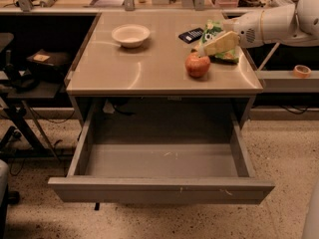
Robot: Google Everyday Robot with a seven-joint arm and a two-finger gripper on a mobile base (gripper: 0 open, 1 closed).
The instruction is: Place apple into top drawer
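Observation:
The red-orange apple (197, 65) sits on the tabletop (149, 68) near its front right corner. My gripper (205, 48) reaches in from the right on a white arm (271, 24). Its tip is just above the apple's top and touches it or nearly does. The green snack bag (219, 40) lies behind the apple, partly hidden by the gripper. The top drawer (159, 189) is pulled fully open below the tabletop, and its scuffed grey bottom (159, 159) holds nothing.
A white bowl (130, 35) stands at the back left of the tabletop. A dark flat object (191, 35) lies left of the snack bag. A tape roll (301, 70) sits on a shelf at right. A dark stand with cables (30, 78) stands at left.

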